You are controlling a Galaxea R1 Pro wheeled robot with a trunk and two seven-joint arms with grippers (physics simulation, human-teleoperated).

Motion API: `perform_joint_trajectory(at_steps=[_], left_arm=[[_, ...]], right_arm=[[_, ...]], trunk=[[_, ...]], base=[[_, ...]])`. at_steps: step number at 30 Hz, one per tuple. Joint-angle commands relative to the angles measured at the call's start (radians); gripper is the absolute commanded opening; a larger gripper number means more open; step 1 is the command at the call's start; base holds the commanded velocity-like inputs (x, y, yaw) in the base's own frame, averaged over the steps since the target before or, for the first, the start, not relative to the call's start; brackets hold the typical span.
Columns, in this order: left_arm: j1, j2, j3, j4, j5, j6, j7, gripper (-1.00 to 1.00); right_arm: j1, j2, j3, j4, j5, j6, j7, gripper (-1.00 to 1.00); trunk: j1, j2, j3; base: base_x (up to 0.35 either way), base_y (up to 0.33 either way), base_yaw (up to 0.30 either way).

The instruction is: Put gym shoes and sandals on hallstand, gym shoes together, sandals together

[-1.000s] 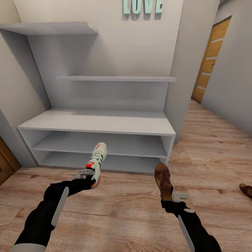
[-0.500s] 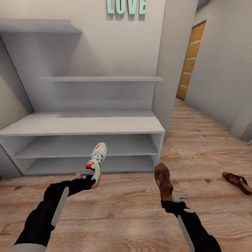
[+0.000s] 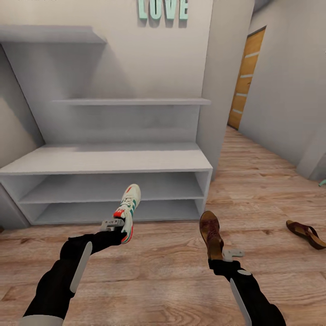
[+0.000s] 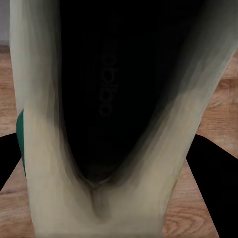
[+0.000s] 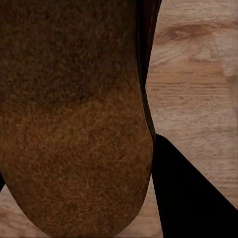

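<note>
1. One hallstand (image 3: 113, 158) fills the head view from 9 to 12 o'clock: a pale grey unit with a low bench of two open tiers, a tall back panel and two floating shelves above. All its surfaces that show are bare.
2. One set of mint letters reading "LOVE" (image 3: 163, 8) sits on the wall at 12 o'clock, above the shelves.
3. One left gripper (image 3: 118, 224) at about 7 o'clock is clenched on the heel of one gym shoe (image 3: 128, 213), white with green stripes and a red-orange tongue and heel patch. The shoe is in the air, toe pointing toward the rack's lower tiers. In the left wrist view its dark inside and cream collar (image 4: 99, 163) lie between the black fingers (image 4: 215, 188).
4. One right gripper (image 3: 218, 258) at about 5 o'clock grasps one brown sandal (image 3: 211, 233) by its heel end, toe aimed toward the rack's right corner, lifted off the floor. In the right wrist view the brown footbed (image 5: 74, 124) is close up, with one black finger (image 5: 193, 198) beside it.
5. A second brown sandal (image 3: 307, 233) lies on the corridor floor (image 3: 253, 190) at 4 o'clock, well apart from the rack; two sandals in all.
6. One wooden door (image 3: 246, 77) stands down the corridor at 2 o'clock.
</note>
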Motion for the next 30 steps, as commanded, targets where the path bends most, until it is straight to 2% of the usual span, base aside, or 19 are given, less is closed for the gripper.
perform_joint_trajectory(at_steps=[1,8,17,19,20,21,22,24,26,27,29,30], left_arm=[[-0.001,0.0,0.001,-0.001,0.009,0.007,0.002,-1.0],[-0.001,0.0,0.001,-0.001,0.008,0.007,0.002,-1.0],[-0.001,0.0,0.002,0.022,0.002,-0.002,0.004,-1.0],[-0.001,0.0,0.003,0.047,0.0,-0.004,0.006,-1.0],[-0.001,0.0,0.003,0.053,0.0,-0.004,0.007,-1.0],[-0.001,0.0,0.004,0.057,-0.001,-0.003,0.008,-1.0],[-0.001,0.001,0.004,0.06,-0.002,-0.003,0.009,-1.0],[-0.001,0.001,0.003,0.079,-0.008,-0.003,0.02,-1.0],[-0.001,0.001,0.002,0.122,-0.017,-0.003,0.038,-1.0],[-0.001,0.0,0.002,0.144,-0.02,-0.003,0.046,-1.0],[-0.001,0.0,0.001,0.176,-0.023,-0.003,0.058,-1.0],[-0.001,0.0,0.001,0.181,-0.024,-0.003,0.06,-1.0]], right_arm=[[0.0,0.0,0.0,-0.002,-0.002,0.006,-0.003,-1.0],[0.0,0.001,0.0,-0.002,-0.001,0.006,-0.003,-1.0],[-0.001,-0.003,-0.006,-0.002,-0.01,0.008,-0.003,-1.0],[0.0,-0.008,-0.023,-0.002,-0.011,0.01,-0.001,-1.0],[0.0,-0.015,-0.05,-0.002,-0.012,0.012,0.0,-1.0],[-0.001,-0.036,-0.097,-0.001,-0.012,0.014,0.0,-1.0],[0.0,-0.068,-0.161,-0.001,-0.012,0.015,0.001,-1.0],[0.0,-0.144,-0.314,0.001,-0.012,0.016,0.002,-1.0],[0.0,-0.222,-0.463,0.001,-0.009,0.017,0.003,-1.0],[0.001,-0.26,-0.526,0.002,-0.007,0.017,0.004,-1.0],[0.0,-0.326,-0.614,0.005,-0.005,0.016,0.004,-1.0],[0.001,-0.338,-0.628,0.006,-0.004,0.016,0.004,-1.0]], trunk=[[0.0,0.0,-0.001],[0.0,0.0,-0.001],[0.0,0.0,-0.001],[0.0,0.0,-0.001],[0.0,0.0,-0.001],[0.0,0.0,-0.001],[0.0,0.0,-0.001],[0.0,0.0,-0.001],[0.0,0.0,-0.001],[0.0,0.0,-0.001],[0.0,0.0,-0.001],[0.0,0.0,-0.001]], base=[[-0.008,0.0,0.038],[-0.002,0.0,0.203],[0.0,0.0,0.016],[0.0,0.0,0.0],[0.0,0.0,0.0],[0.0,0.0,0.0],[0.0,0.0,0.0],[0.0,0.0,0.0],[0.0,0.0,0.0],[0.0,0.0,0.0],[0.0,0.0,0.0],[0.0,0.0,0.0]])
